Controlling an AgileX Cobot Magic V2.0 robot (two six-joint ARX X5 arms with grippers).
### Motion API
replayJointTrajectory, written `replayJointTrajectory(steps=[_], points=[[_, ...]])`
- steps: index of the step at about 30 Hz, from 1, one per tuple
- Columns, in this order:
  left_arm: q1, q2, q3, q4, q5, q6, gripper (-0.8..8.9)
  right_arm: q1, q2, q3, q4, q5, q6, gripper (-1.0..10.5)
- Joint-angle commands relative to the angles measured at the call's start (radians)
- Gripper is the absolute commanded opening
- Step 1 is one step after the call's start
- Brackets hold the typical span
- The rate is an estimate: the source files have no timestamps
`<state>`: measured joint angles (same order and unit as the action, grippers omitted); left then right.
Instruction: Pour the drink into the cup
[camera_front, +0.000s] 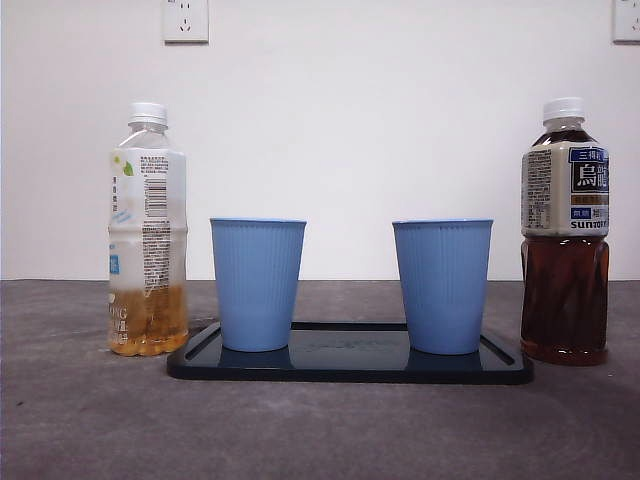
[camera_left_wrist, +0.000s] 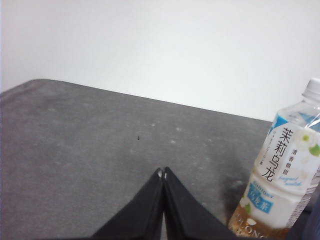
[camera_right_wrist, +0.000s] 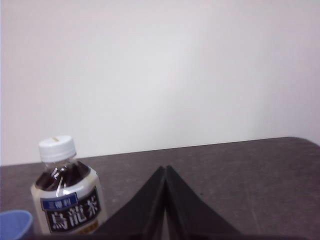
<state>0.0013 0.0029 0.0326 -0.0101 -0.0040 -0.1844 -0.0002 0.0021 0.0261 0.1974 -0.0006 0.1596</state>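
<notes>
Two blue cups (camera_front: 258, 284) (camera_front: 442, 286) stand upright on a dark tray (camera_front: 350, 366) on the grey surface (camera_front: 320, 430), a pale tea bottle (camera_front: 147, 232) left and a dark tea bottle (camera_front: 565, 235) right of it, while the left end effector (camera_left_wrist: 162, 173) and right end effector (camera_right_wrist: 165, 171) hang nearby, jaws pressed together, holding nothing.
</notes>
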Motion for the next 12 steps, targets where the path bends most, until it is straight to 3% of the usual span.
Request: replayJointTrajectory(steps=[1,5,12], points=[[-0.002,0.000,-0.003,0.009,-0.003,-0.064,0.06,0.002,0.001,-0.002,0.037,-0.029,0.058,0.0],[-0.002,0.000,0.000,0.005,-0.003,-0.105,0.06,0.002,0.002,-0.002,0.026,-0.002,0.067,0.0],[-0.002,0.001,0.041,-0.018,-0.003,-0.210,0.07,0.002,0.002,0.040,-0.042,0.025,0.155,0.0]])
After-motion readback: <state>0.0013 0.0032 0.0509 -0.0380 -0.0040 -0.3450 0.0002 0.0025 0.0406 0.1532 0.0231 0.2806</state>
